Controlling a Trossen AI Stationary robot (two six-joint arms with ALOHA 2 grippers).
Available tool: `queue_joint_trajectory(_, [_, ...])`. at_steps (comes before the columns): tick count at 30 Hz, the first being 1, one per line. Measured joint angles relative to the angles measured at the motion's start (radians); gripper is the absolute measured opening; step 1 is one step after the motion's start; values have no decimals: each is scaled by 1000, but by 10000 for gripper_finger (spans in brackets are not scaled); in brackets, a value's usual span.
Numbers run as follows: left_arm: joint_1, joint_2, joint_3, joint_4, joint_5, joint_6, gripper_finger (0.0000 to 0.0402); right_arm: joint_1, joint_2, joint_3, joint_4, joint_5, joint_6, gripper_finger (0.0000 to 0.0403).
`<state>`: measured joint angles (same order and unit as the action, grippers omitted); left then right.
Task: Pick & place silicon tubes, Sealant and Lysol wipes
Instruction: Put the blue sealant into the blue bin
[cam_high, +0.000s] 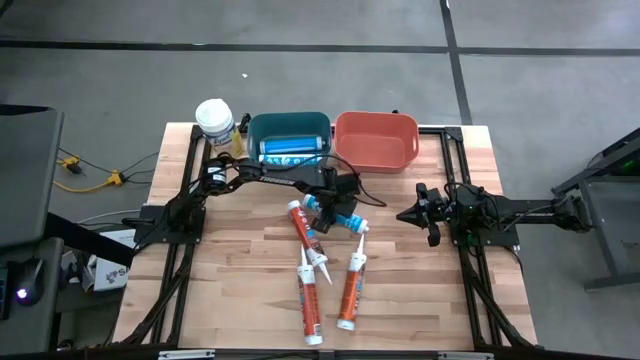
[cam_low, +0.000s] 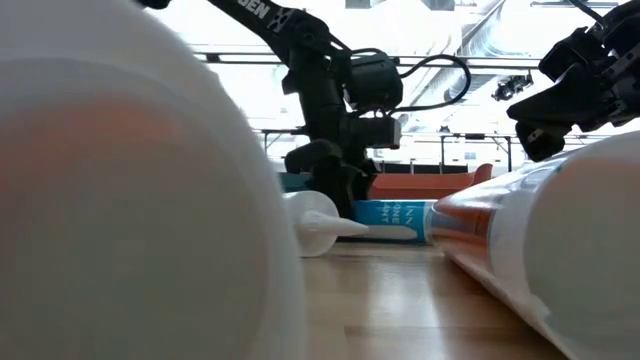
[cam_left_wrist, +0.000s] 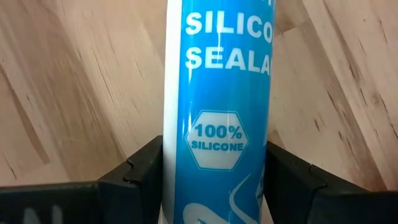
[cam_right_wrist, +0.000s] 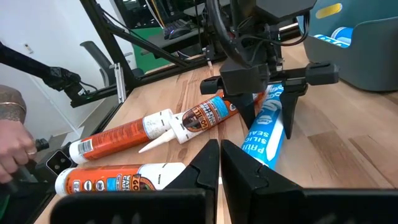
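Note:
A blue silicone sealant tube (cam_high: 343, 218) lies on the wooden table near its middle. My left gripper (cam_high: 333, 207) stands over it, fingers down, shut on its body; it also shows in the right wrist view (cam_right_wrist: 268, 124). My right gripper (cam_high: 413, 214) is shut and empty, hovering to the tube's right. Three orange-and-white sealant tubes (cam_high: 305, 228) (cam_high: 312, 295) (cam_high: 350, 288) lie on their sides toward the near edge. The Lysol wipes canister (cam_high: 214, 122) stands upright at the far left corner. Another blue tube (cam_high: 290, 150) lies in the teal bin (cam_high: 322, 125). My left gripper pinches the blue tube's round body (cam_left_wrist: 177, 162) between its two fingers (cam_left_wrist: 146, 171), one on each side of the label. The fingers come from above, pointing down, and lie across the tube. The tube lies on its side on the table (cam_right_wrist: 264, 146).
A red bin (cam_high: 375, 160) stands beside the teal bin at the table's far edge. Black frame rails run along the table's left and right sides (cam_high: 470, 270). A person's hand (cam_right_wrist: 12, 146) shows beyond the table's edge in the right wrist view.

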<state>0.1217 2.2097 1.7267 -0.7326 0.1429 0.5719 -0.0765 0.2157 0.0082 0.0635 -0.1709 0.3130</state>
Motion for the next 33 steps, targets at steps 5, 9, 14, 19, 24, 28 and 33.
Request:
queue_joint_trajectory(5, [-5,0,-1,7,-8,31,196,0,0,0,0,0,0,12])
queue_joint_trajectory(9, [-5,0,-1,20,-26,33,196,0,0,0,0,0,0,12])
queue_joint_trajectory(14, [-5,0,-1,26,-30,28,196,0,0,0,0,0,0,12])
queue_joint_trajectory(19, [-5,0,-1,26,-33,23,196,0,0,0,0,0,0,12])
queue_joint_trajectory(24, [-4,-11,-1,33,-33,21,196,0,0,0,0,0,0,12])
queue_joint_trajectory(28, [-4,-26,-2,11,-54,17,196,0,0,0,1,0,0,12])
queue_joint_trajectory(33, [-4,-35,0,53,-60,-4,196,0,0,0,0,0,0,12])
